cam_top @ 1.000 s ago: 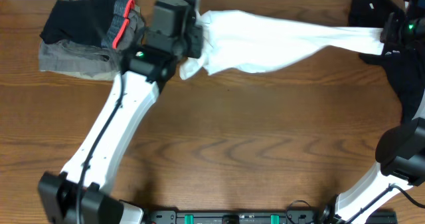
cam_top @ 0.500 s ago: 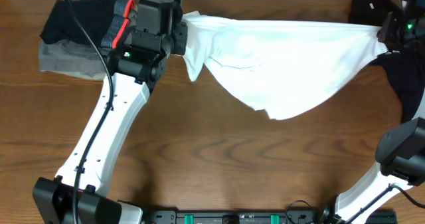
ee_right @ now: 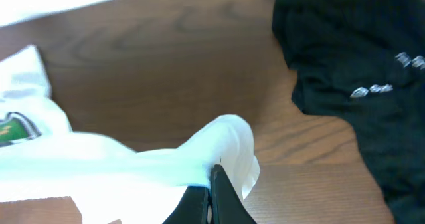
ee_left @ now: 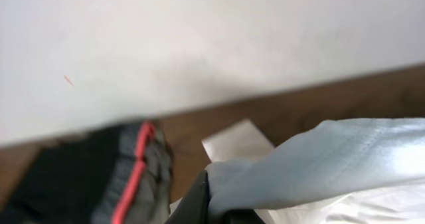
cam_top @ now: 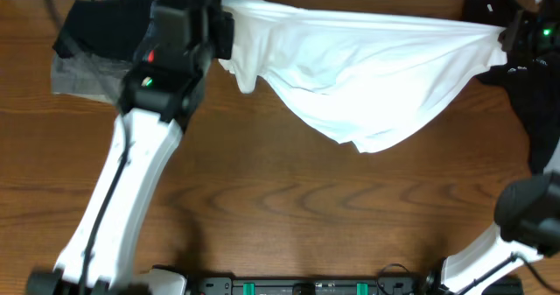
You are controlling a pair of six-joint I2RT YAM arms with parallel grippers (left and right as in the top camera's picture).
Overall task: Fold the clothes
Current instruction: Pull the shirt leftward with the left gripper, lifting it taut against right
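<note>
The shirt point(cam_top: 367, 76) hangs stretched along the far edge of the table point(cam_top: 262, 199), middle sagging nearward, the left gripper point(ee_left: 204, 197) clamped on its left end and the right gripper point(ee_right: 211, 184) on its right. They should lower together, evenly taut, clear of the dark pile point(cam_top: 87, 32). Whether the hem touches wood is unclear; the left jaws are cropped.

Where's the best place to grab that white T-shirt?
Probably at its two outer ends along the far edge, one from each side, as the left gripper and right gripper pinch it now: the white T-shirt stretches taut there, while its middle sags loose.
</note>
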